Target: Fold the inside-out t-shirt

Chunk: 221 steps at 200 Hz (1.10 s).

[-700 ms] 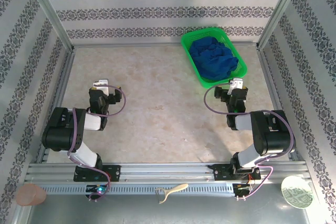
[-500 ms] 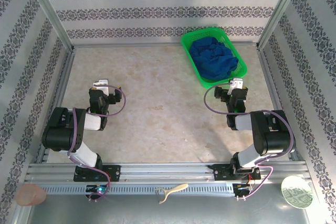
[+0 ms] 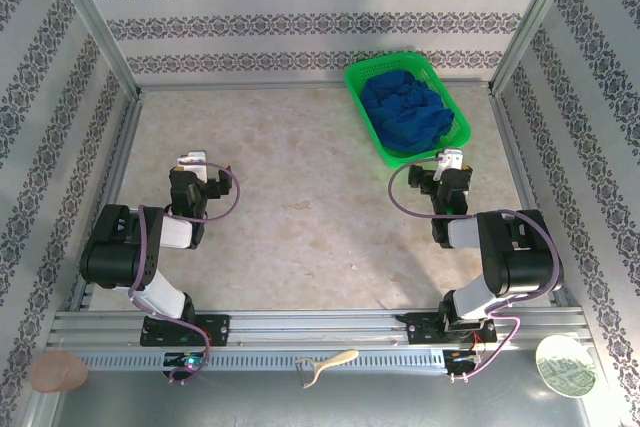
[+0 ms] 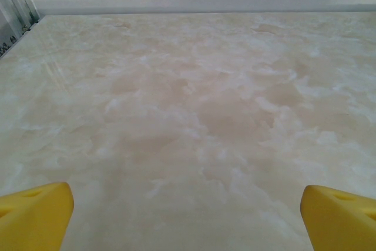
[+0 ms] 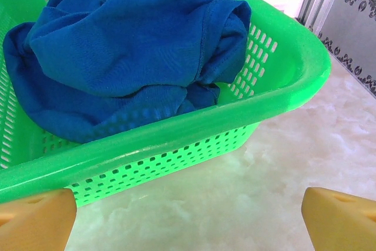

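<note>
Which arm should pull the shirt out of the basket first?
Right, probably. The right gripper sits open just short of the basket holding the crumpled t-shirt; the left gripper faces the table, far off.

A green mesh basket (image 3: 366,119) stands at the far right corner of the marbled beige counter (image 3: 290,177), near walls (image 3: 300,22) with grey ornament stripes.

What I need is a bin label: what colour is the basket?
The basket is bright green, seen best in the right wrist view.
</note>
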Available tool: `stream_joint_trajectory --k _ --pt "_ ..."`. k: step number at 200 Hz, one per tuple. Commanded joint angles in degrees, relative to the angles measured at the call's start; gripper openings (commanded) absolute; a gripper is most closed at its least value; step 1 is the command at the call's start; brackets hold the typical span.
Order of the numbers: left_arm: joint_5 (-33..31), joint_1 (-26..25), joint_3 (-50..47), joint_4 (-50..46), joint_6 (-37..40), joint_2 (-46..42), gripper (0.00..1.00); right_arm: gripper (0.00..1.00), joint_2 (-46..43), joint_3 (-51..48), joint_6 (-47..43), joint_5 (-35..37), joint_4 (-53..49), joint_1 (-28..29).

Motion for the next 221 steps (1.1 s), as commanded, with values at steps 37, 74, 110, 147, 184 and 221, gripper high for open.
stream_joint_trajectory --k 37,74,110,147,184,221 --pt "0.15 0.25 -0.28 -0.39 0.53 -0.27 0.99 0.98 -0.61 -0.34 0.54 0.66 2.47 0.37" --pt "4.51 0.97 -0.03 -0.83 1.02 -0.37 0.99 0.98 -0.50 -0.16 -0.03 -0.26 2.21 0.41" --pt "5.08 1.04 0.50 -1.95 0.98 -0.38 0.99 0.98 -0.39 0.18 0.40 -0.91 1.83 -0.07" --pt "4.40 0.82 -0.46 -3.21 1.14 -4.84 0.99 0.98 -4.42 -3.35 -0.42 4.59 2.83 1.87" --pt "2.63 0.62 4.50 -21.69 -0.64 -19.93 0.99 0.98 -4.70 -5.97 -2.64 9.68 9.36 4.67" --pt "5.69 -0.27 12.16 -38.44 -6.77 -32.48 0.99 0.98 -27.45 2.03 0.64 8.65 -12.39 6.59"
